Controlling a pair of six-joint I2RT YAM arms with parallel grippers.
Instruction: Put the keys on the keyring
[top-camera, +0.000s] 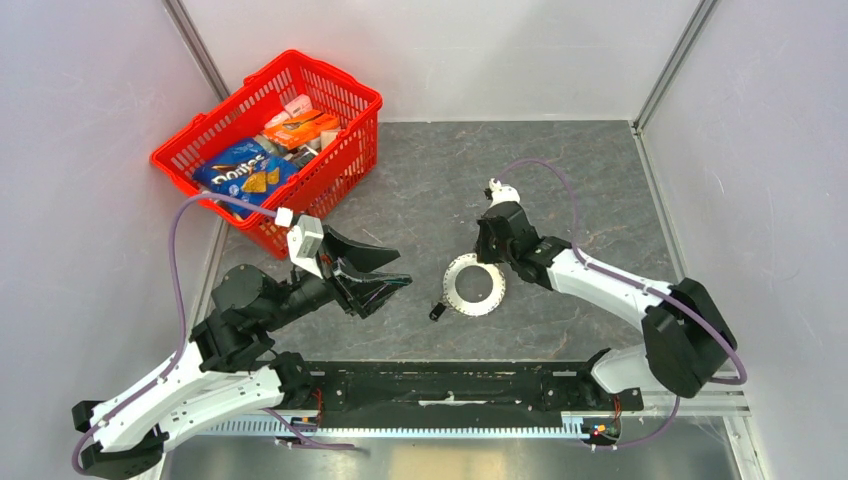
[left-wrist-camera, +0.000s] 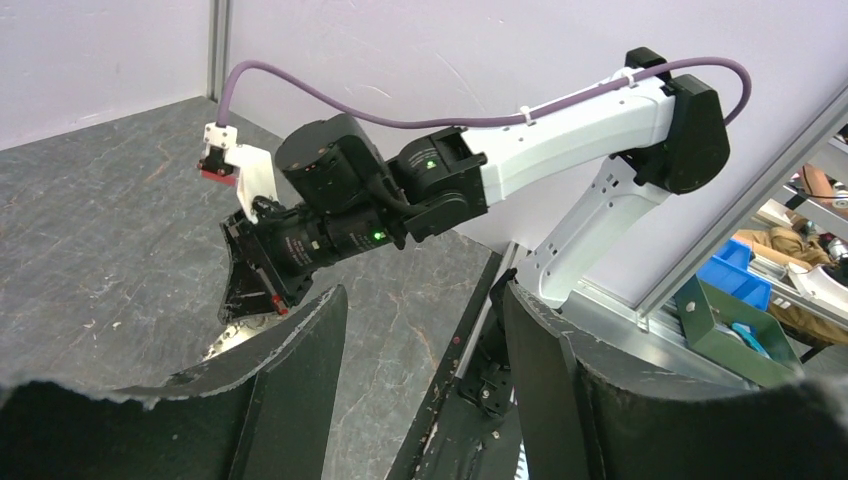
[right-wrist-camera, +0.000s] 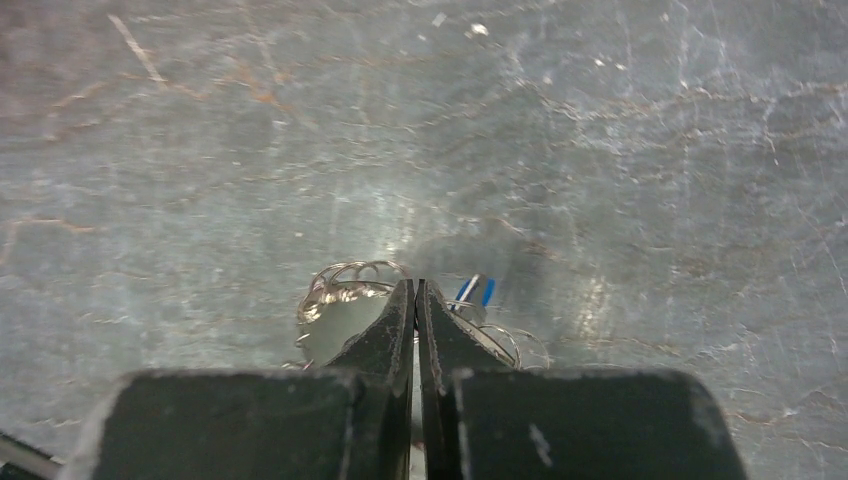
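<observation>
Black fingertips of the right gripper (right-wrist-camera: 415, 292) filled the bottom of the wrist view. They were pressed nearly together, with only a hairline slit between them. The tips pointed down onto the keyring (right-wrist-camera: 345, 290), where thin silver wire loops showed just left of the tips. A small blue-headed key (right-wrist-camera: 477, 290) lay just to their right. I could not tell whether any wire was pinched in the slit.

From overhead, the keyring, a pale toothed ring, lay flat on the grey table (top-camera: 570, 180), near its middle. The right gripper (top-camera: 488, 258) stood over the far edge of that ring, its arm reaching in from the right side. A small dark item (top-camera: 437, 312) lay just off the near-left edge of the ring; what it was could not be made out.

The left gripper (top-camera: 398, 290) was left of the keyring and apart from it. Its fingers (left-wrist-camera: 300, 370) were spread wide with nothing between them.

A red basket (top-camera: 335, 175) sat well apart at the far-left corner of the table. It held a blue chips bag (top-camera: 245, 170) and an orange box (top-camera: 300, 128).
</observation>
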